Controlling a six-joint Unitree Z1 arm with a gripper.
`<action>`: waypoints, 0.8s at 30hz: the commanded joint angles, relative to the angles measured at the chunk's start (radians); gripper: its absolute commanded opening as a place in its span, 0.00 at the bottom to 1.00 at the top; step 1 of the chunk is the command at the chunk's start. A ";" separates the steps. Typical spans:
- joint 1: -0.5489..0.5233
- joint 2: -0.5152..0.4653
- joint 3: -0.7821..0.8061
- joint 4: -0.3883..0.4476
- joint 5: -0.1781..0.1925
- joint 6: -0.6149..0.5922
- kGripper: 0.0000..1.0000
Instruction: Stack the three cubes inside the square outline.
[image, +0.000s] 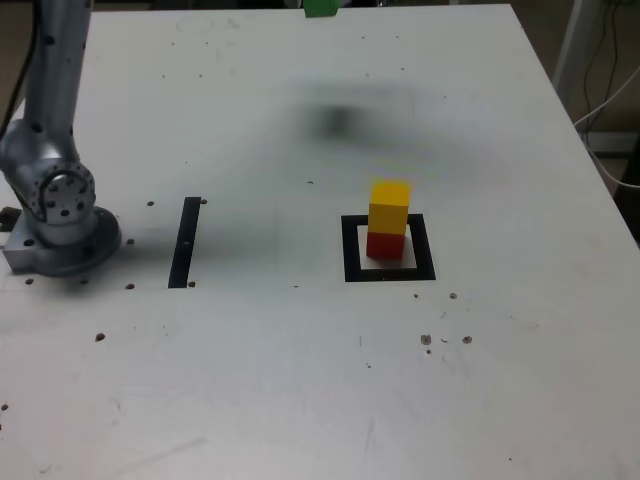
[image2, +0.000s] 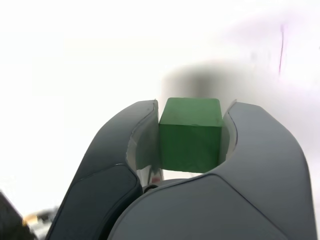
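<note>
The yellow cube (image: 389, 206) sits on the red cube (image: 385, 245) inside the square outline (image: 389, 248). 2 are stacked; 1 is left. The jaws are clamped on the green cube (image2: 190, 135), high above the surface (image: 300, 350).

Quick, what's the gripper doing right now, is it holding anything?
Gripper: closed on the green cube, which sits squeezed between its two jaws.

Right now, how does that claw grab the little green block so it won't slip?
By two opposite flat sides. The claw is shut on the green cube, one finger pressed against each side face, with the top and the front face left free. Flat parallel faces give the pads an even grip.
</note>
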 joint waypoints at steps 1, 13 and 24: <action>-0.064 -0.037 0.020 0.022 0.005 -0.094 0.01; -0.485 -0.090 0.134 0.078 -0.061 -0.611 0.01; -0.622 -0.068 0.152 0.079 -0.130 -0.840 0.01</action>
